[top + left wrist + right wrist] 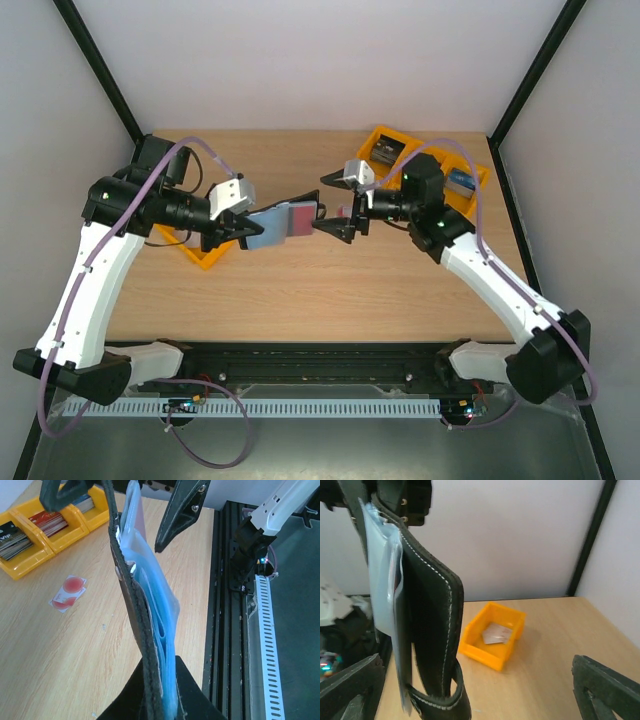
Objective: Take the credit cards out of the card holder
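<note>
Black leather: one card holder (283, 223) is held in the air between the two arms. The left pincer (240, 232) is clamped narrow on one end. The right pincer (335, 225) gapes wide around the other end, not gripping. Pale red-blotched credit cards (69, 592), seemingly two overlapping, lie on the surface (300, 290).

We see the card holder (145, 630), a black stitched case with pale blue clear pockets, open and lifted edge-on above the table (75, 655), a pinkish panel showing inside, while two overlapping credit cards (68, 592), pale with red round blotches, lie flat on the wood below.
</note>
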You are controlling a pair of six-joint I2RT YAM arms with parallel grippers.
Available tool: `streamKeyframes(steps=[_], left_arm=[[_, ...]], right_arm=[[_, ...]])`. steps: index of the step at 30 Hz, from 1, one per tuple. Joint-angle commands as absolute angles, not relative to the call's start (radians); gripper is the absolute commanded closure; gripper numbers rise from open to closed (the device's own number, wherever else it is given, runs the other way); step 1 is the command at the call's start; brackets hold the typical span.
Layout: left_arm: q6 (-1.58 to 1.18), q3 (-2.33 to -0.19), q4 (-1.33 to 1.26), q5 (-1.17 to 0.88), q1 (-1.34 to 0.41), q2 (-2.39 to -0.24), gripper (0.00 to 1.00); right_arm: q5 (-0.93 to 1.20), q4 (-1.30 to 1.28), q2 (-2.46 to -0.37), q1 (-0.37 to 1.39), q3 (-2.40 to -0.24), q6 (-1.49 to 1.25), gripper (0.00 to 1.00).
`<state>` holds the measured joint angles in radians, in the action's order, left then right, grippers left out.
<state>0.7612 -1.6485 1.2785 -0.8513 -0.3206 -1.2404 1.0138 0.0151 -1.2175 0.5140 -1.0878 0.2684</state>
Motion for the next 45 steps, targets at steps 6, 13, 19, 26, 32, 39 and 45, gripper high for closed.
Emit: streamKeyframes(steps=[6, 13, 19, 26, 32, 39, 45], left_arm=[[0.786, -1.628, 1.290, -0.872, -0.326, -1.239, 0.98], [0.793, -1.625, 1.286, -0.906, -0.312, -1.230, 0.98], [0.638, -1.580, 1.132, -0.939, -0.258, -1.212, 0.47], [0.320, -1.430, 0.851, -0.765, -0.206, -1.215, 0.01], [0.275, -1.421, 0.815, -0.728, -0.206, -1.223, 0.01], [0.299, -1.421, 0.830, -0.771, -0.206, -1.219, 0.01], [0.251, -1.404, 0.789, -0.701, -0.197, -1.223, 0.01]], right_arm=[[1.249, 0.172, -1.302, 0.540, -1.126, 0.071, 0.15], [1.180, 0.121, -1.322, 0.549, -1.166, 0.030, 0.88], [1.110, 0.149, -1.288, 0.558, -1.156, -0.042, 0.98], [0.593, 0.028, -1.279, 0.710, -1.212, -0.123, 0.98], [0.339, -0.061, -1.310, 0.801, -1.276, -0.152, 0.98], [-0.021, -0.266, -1.415, 0.893, -1.449, -0.153, 0.98], [-0.084, -0.373, -1.502, 0.971, -1.556, -0.098, 0.98]])
